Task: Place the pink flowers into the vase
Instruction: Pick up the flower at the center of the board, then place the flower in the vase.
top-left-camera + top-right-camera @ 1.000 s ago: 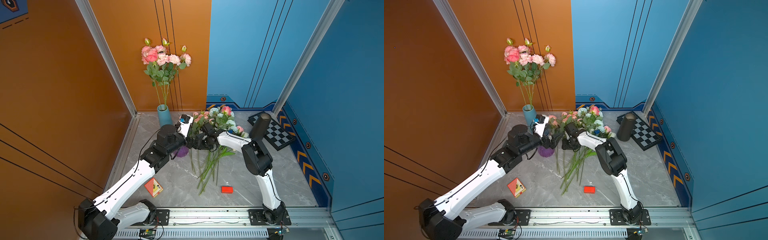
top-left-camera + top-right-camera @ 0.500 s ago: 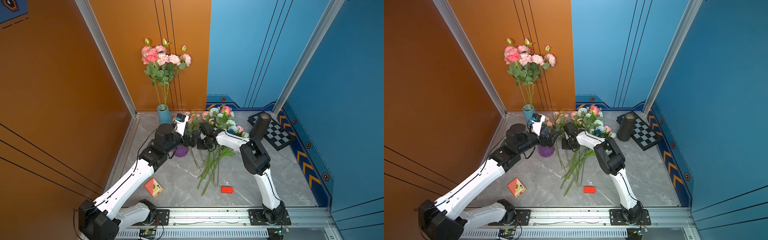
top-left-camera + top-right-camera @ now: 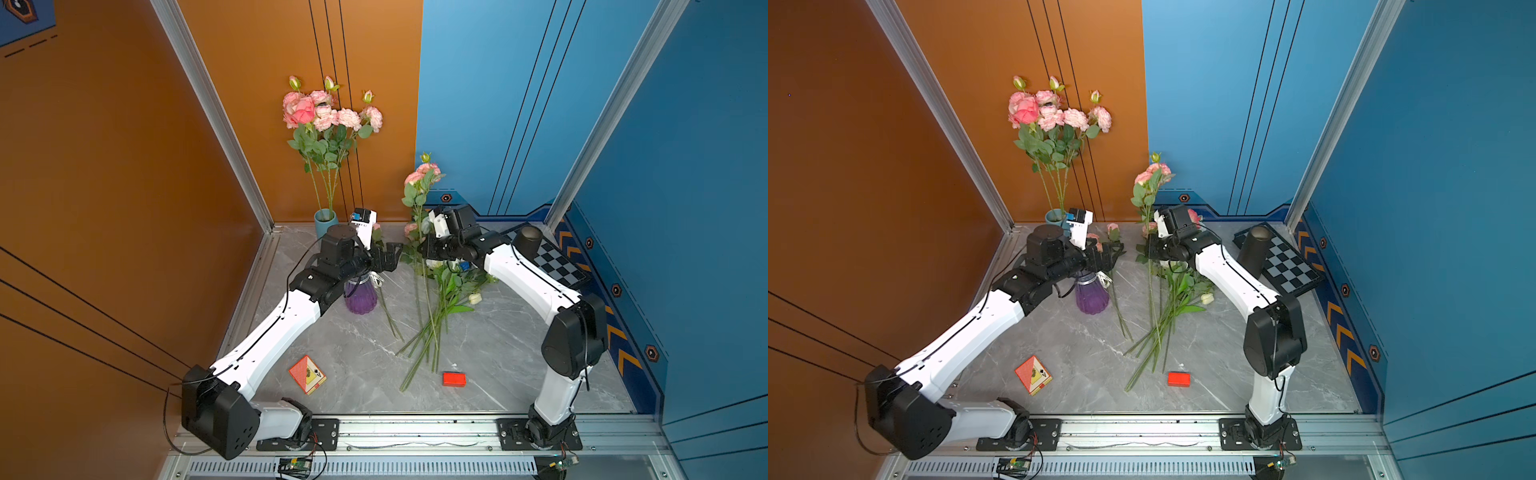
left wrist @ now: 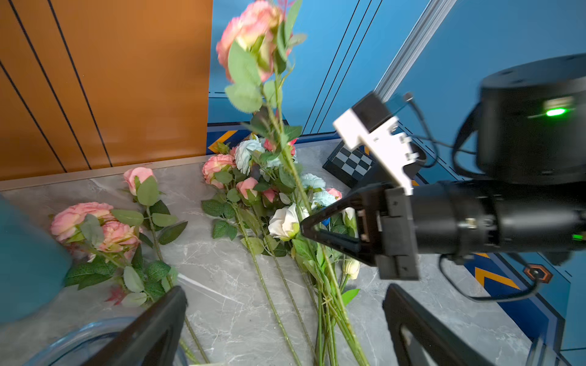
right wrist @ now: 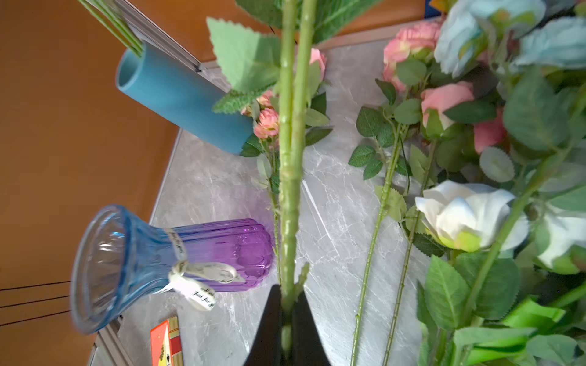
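Pink flowers (image 3: 421, 178) seemingly upright, heads up

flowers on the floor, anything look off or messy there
Yes. Loose flowers lie in a crossed heap on the grey floor, pink, pale blue and white mixed, stems fanned out. The purple vase stands upright and empty. The right tool is shut on one pink flower, lifted upright.

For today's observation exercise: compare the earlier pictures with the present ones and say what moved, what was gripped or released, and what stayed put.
The right end effector has shut on a pink flower stem and raised it upright, its head now high above the pile. The left end effector stayed open near the purple vase. The flowers in the blue vase, the card box and the red block are unmoved.
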You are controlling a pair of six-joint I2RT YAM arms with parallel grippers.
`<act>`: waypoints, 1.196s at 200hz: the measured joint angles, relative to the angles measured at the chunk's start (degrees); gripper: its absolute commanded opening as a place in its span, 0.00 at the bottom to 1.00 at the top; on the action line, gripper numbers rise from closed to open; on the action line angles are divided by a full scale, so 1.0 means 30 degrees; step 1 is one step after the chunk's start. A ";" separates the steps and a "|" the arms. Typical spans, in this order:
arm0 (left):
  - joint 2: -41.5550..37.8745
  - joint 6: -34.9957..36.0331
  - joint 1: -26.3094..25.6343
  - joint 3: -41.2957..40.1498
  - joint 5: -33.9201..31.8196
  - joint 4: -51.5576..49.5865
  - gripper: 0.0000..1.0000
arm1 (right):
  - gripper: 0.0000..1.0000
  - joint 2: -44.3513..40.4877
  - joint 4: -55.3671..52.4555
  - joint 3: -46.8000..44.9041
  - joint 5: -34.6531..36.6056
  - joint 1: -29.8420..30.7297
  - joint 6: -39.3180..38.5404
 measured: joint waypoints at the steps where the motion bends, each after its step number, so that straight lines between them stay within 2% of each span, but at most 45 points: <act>1: 0.0015 -0.0007 0.0000 0.0007 0.0007 0.0000 0.99 | 0.00 -0.0080 0.0000 -0.0029 -0.0015 -0.0015 -0.0022; 64: 0.1756 0.0124 -0.1144 0.1537 0.0597 -0.0138 0.99 | 0.00 -0.1887 0.0255 -0.0430 -0.0204 -0.2040 -0.0612; 108: 0.2754 0.0903 -0.2623 0.3082 0.0874 -0.0138 0.99 | 0.00 -0.3548 0.1770 -0.0546 0.1005 -0.4197 -0.1326; 165: 0.4932 0.2004 -0.3803 0.4983 0.1129 -0.0175 0.99 | 0.00 -0.6193 0.8619 -0.2849 0.4073 -0.6674 -0.3242; 198: 0.5967 0.2820 -0.4379 0.6302 0.1421 -0.0321 0.99 | 0.00 -0.6215 1.2466 -0.3104 0.6506 -0.7664 -0.4932; 239: 0.7045 0.3599 -0.4932 0.7876 0.1719 -0.0350 0.99 | 0.00 -0.5661 1.5999 -0.2390 0.8728 -0.7803 -0.7730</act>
